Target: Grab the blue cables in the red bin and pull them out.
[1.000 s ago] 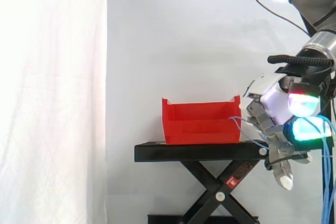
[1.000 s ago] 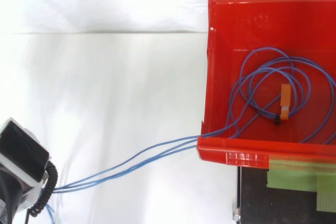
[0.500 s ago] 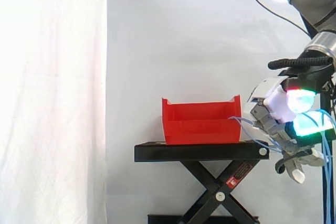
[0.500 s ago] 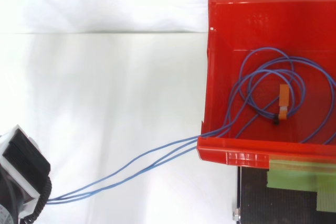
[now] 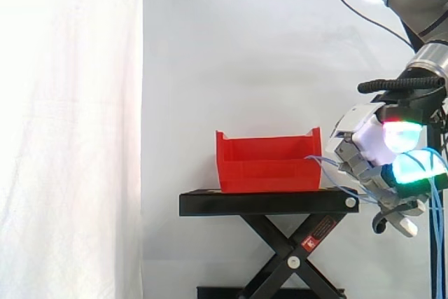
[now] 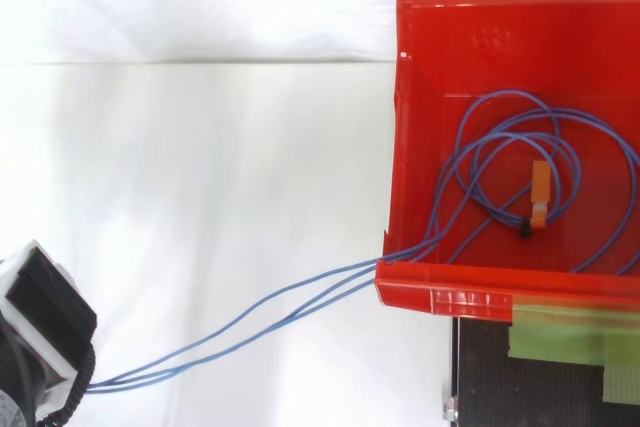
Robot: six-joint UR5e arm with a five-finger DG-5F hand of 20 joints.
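The red bin (image 5: pixel 266 166) stands on the black stand (image 5: pixel 266 203). From above, the blue cables (image 6: pixel 510 94) lie coiled in the bin (image 6: pixel 400 127) around an orange tag (image 6: pixel 541 192). Three strands cross the bin's lower left rim and run slack to the lower left corner, where the wrist block (image 6: pixel 40 312) shows. In the side view the hand (image 5: pixel 371 155) hangs right of the stand, about level with the bin. Its fingers are curled round the cables. More blue cable (image 5: pixel 439 243) hangs down at the right edge.
Green tape (image 6: pixel 570 332) marks the stand's top beside the bin. The stand rests on a crossed scissor frame (image 5: pixel 290 260). A white curtain (image 5: pixel 70 131) hangs on the left behind the work. The arm (image 5: pixel 427 5) comes down from the upper right.
The hand has turned slightly but hardly moved from its place. The strands followed it and the coil in the bin tightened slightly.
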